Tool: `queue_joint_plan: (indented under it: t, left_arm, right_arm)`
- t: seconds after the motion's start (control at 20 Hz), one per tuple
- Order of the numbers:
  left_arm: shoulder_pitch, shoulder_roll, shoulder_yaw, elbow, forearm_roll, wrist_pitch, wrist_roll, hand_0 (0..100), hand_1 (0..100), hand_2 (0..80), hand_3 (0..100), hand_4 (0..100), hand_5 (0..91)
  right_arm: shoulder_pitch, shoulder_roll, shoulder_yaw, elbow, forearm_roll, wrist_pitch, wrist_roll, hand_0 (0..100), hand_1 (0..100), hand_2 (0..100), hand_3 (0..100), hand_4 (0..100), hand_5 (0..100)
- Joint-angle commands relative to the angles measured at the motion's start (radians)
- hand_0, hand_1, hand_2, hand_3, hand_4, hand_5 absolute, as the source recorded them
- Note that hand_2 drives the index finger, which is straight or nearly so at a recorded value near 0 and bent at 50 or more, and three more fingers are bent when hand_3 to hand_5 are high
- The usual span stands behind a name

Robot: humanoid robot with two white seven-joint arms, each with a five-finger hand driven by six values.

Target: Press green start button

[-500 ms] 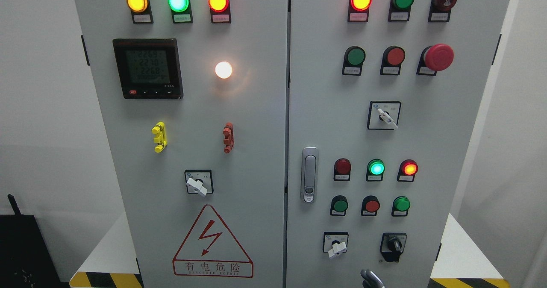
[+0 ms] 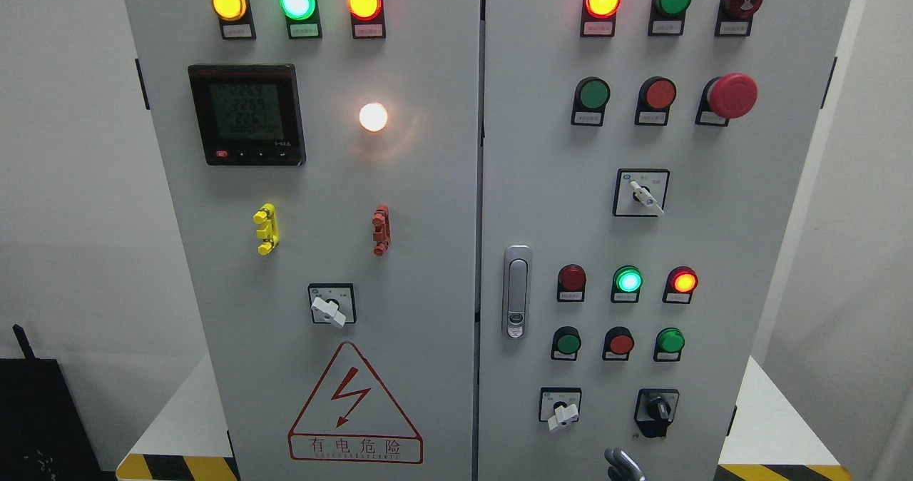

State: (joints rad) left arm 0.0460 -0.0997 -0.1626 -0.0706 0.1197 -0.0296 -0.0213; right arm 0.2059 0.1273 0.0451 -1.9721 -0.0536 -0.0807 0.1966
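Our hand [image 2: 622,464] barely shows at the bottom edge of the right cabinet door [image 2: 749,252], only grey fingertips visible; we cannot tell whether they are spread or curled, nor which arm it belongs to. Above it, 3 green push buttons [image 2: 568,341] [image 2: 670,340] [image 2: 593,94] sit untouched on the door.

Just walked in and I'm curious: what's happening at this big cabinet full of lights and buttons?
A humanoid robot faces a grey control cabinet and is meant to press a green start button. So far only the metal fingertips of a hand show at the bottom edge, below the black selector knob. Nothing is being pressed yet. There are several green buttons; the labels are too small to read.
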Motion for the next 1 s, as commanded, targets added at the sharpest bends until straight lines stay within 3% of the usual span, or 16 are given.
queue_joint_plan:
  t: [0.0,0.65,0.75,0.85,0.95]
  left_arm:
    - [0.0,0.0,0.0,0.0,0.0,0.0,0.0,12,56,0.0,0,0,0.0]
    - [0.0,0.0,0.0,0.0,0.0,0.0,0.0,12,56,0.0,0,0,0.0]
    - [0.0,0.0,0.0,0.0,0.0,0.0,0.0,12,56,0.0,0,0,0.0]
    - [0.0,0.0,0.0,0.0,0.0,0.0,0.0,12,56,0.0,0,0,0.0]
    - [0.0,0.0,0.0,0.0,0.0,0.0,0.0,12,56,0.0,0,0,0.0]
  right_arm:
    - [0.004,0.0,0.002,-0.011,0.006,-0.004,0.0,37,16,0,0,0,0]
    - [-0.036,-0.002,-0.01,-0.008,0.297,-0.134,-0.011,32,22,0,0,0,0]
    - [-0.057,-0.002,-0.011,-0.004,0.359,-0.142,-0.038,31,23,0,0,0,0]
    - [-0.066,0.0,-0.013,-0.005,0.444,-0.169,-0.06,29,24,0,7,0,0]
    - [-0.071,-0.002,-0.016,-0.005,0.513,-0.191,-0.069,27,26,0,15,7,0]
